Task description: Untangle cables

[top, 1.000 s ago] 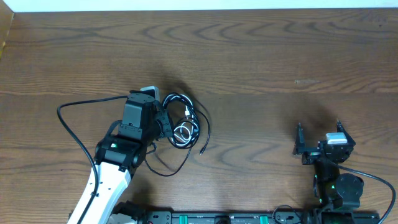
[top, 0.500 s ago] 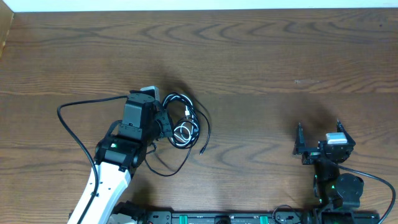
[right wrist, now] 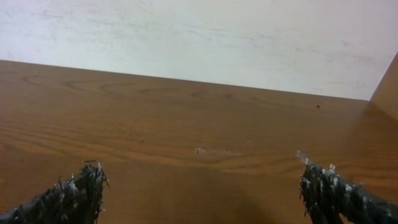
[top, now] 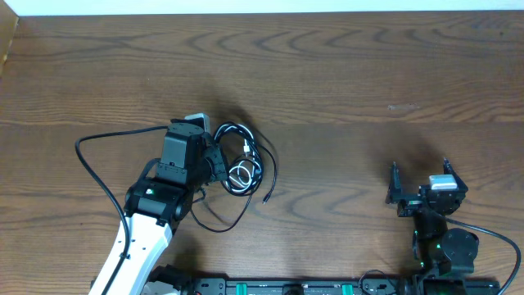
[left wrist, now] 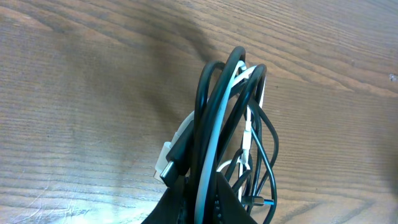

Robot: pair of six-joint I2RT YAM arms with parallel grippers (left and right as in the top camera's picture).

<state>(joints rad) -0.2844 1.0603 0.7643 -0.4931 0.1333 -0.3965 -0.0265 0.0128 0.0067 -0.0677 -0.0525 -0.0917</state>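
At the left, the white and black left arm (top: 147, 213) reaches up from the near edge of the wooden table (top: 344, 74). The left gripper (top: 214, 161) sits against the left side of the cables (top: 243, 156), which hang bunched over the left half of the table. In the left wrist view the dark fingers (left wrist: 230, 208) are closed around the bundle and black and white strands rise between them, though the cords hide the tips, so the grip looks tight rather than plainly shows it. Several black loops (left wrist: 208, 93) arch up and away from the fingers with a white cord (left wrist: 210, 146) running alongside them, and a pale plug (left wrist: 168, 165) sticks out just left of the fingers. Seen from above, a small white coil (top: 240, 174) lies inside the black loops, and one black tail (top: 266, 195) trails off to the right over bare wood. Well apart, near the right front edge, the right gripper (top: 419, 184) has its jaws spread wide with only table and wall between its two frayed fingertips (right wrist: 81, 190), holding nothing.
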